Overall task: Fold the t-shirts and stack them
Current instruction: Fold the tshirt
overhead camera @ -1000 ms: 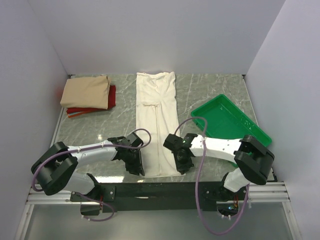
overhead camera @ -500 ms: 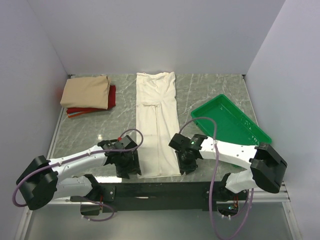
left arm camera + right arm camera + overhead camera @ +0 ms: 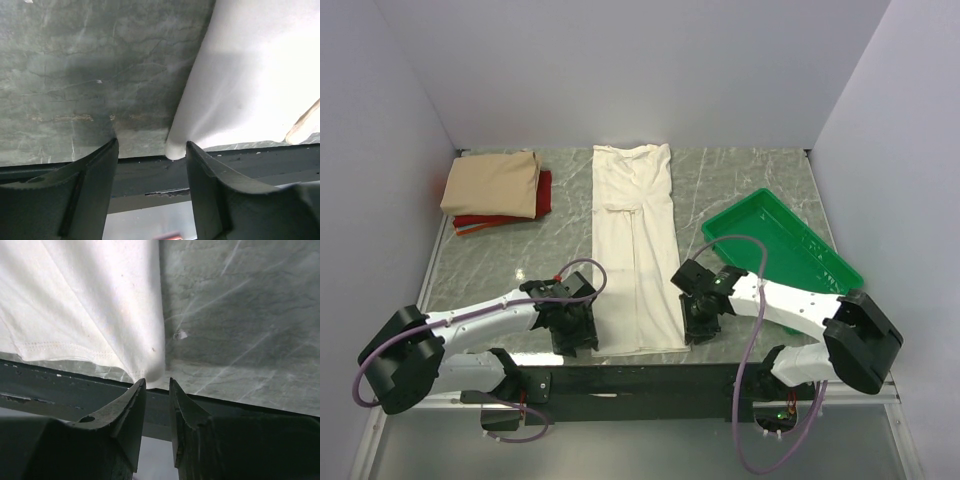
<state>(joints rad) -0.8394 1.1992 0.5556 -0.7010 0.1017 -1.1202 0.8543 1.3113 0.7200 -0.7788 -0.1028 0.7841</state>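
The cream t-shirt [image 3: 635, 250] lies as a long, narrow strip down the middle of the surface [image 3: 520, 260], its collar end towards the far wall and its hem at the near edge. The tan t-shirt [image 3: 492, 185] sits folded on the red t-shirt [image 3: 546, 190] in the far left corner, well apart from the green tray [image 3: 770, 245] on the right.

We judge the cream shirt to be light, limp and thin. It will sag and drape from wherever it is lifted, and its stacked layers may slide or peel apart if only the top one is caught. The sound places to take hold are the two near hem corners, pinching through all layers, so that the strip can be carried over towards the collar end.

The left fingers [image 3: 90, 190] stand wide apart and hold nothing. The shirt's rounded near-left corner sits just inside one of them, at the surface's edge. The right fingers [image 3: 125, 425] show only a narrow gap. The near-right corner lies right at their tips, and as far as we can tell no cloth is yet between them.

From above, both hem corners show just beside the fingers. How many layers the strip has, and where the sleeves are tucked, we cannot make out. The red shirt is mostly hidden under the tan one. Each wrist view cuts off all but one corner.
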